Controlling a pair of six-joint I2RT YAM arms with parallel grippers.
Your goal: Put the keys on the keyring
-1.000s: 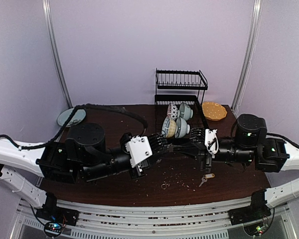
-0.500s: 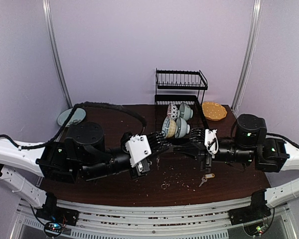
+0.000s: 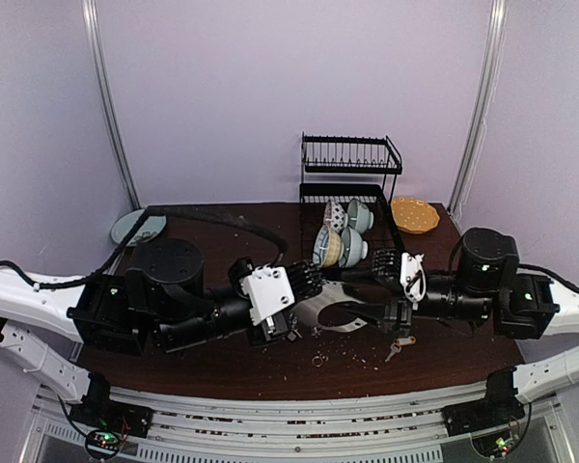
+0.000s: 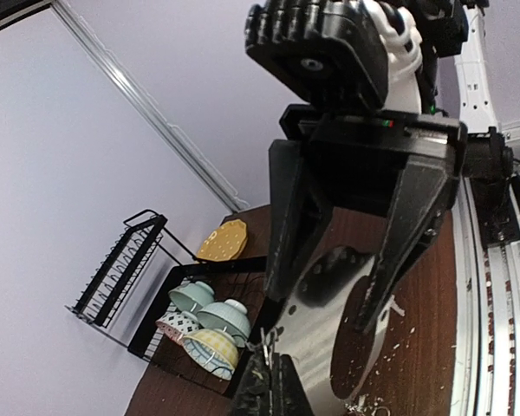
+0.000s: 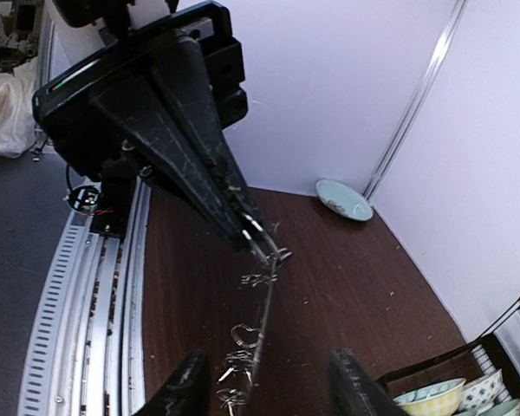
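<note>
Brown table from above: keys lie by the front edge, right of middle, and the keyring is mid-table. Left wrist alone shows the right gripper spread wide, empty. Right wrist shows the left gripper pinching the keyring's rim.

Thin shiny metal keyring, matt black plastic left end effector, dark wooden table.

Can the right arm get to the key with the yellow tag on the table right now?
Probably yes. The keys lie uncovered on the table just beside the right gripper, which is open and empty. It would first have to clear the keyring pinched by the left gripper.
</note>
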